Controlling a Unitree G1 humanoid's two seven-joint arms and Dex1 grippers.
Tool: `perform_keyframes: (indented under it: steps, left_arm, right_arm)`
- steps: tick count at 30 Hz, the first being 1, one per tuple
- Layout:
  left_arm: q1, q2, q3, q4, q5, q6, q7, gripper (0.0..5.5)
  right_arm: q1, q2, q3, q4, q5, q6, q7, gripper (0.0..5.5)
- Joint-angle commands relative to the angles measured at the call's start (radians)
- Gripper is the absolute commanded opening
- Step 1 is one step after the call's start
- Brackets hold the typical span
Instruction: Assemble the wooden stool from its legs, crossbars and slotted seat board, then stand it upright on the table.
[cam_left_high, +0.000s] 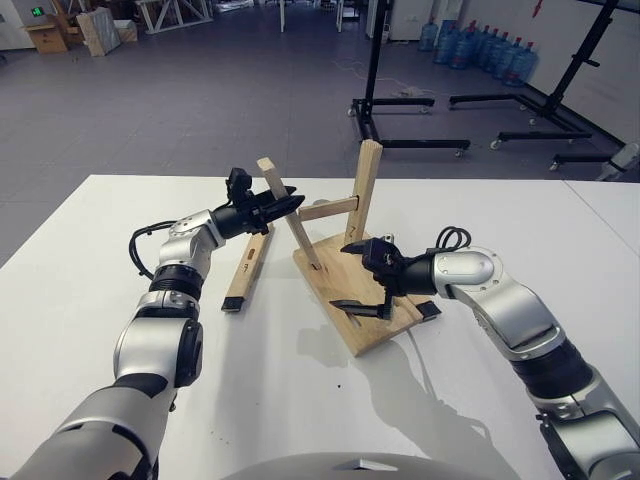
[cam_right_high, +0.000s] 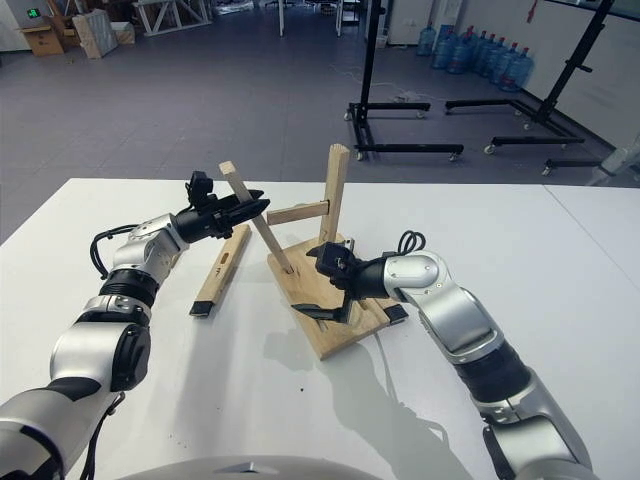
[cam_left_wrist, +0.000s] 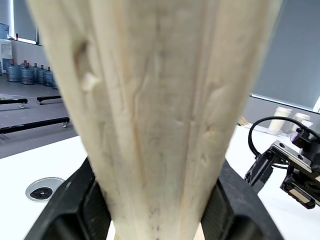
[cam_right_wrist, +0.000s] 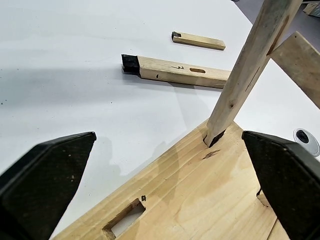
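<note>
Seat board (cam_left_high: 345, 300) lies flat on the table (cam_left_high: 90, 230). The right gripper (cam_left_high: 358, 278) hovers over it, jaws spread and empty. A tilted leg (cam_left_high: 303, 240), clenched by the left gripper (cam_left_high: 285, 205), and an upright leg (cam_left_high: 365, 190) bearing a crossbar (cam_left_high: 328, 209) stand in the board. A loose leg (cam_left_high: 245, 268) lies left of the board, so assembly seems roughly half done.

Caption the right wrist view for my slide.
Open right gripper above the seat board; tilted leg in a slot, loose leg on the table.
</note>
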Motion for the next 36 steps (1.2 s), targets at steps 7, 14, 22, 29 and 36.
perform_keyframes:
  steps: [7, 14, 22, 29, 36]
  left_arm:
    - [-0.036, -0.028, -0.026, 0.083, 0.062, -0.011, 0.010, 2.02]
    - [-0.030, -0.034, -0.057, 0.086, 0.093, -0.041, -0.001, 2.02]
    - [-0.023, -0.035, -0.046, 0.086, 0.082, -0.037, 0.000, 2.02]
    - [-0.017, -0.045, -0.055, 0.074, 0.089, -0.036, -0.005, 2.02]
    - [-0.015, -0.056, -0.064, 0.069, 0.090, -0.039, 0.000, 2.02]
  right_arm:
    - [-0.013, 0.006, 0.002, -0.007, 0.000, 0.009, -0.011, 5.40]
    - [-0.021, 0.008, 0.006, -0.013, -0.001, 0.017, -0.010, 5.40]
    - [-0.352, 0.044, -0.164, 0.150, -0.051, -0.032, -0.160, 5.40]
    - [-0.570, 0.162, -0.081, 0.436, -0.349, -0.282, -0.498, 5.40]
    - [-0.551, 0.208, 0.028, 0.596, -0.499, -0.435, -0.540, 5.40]
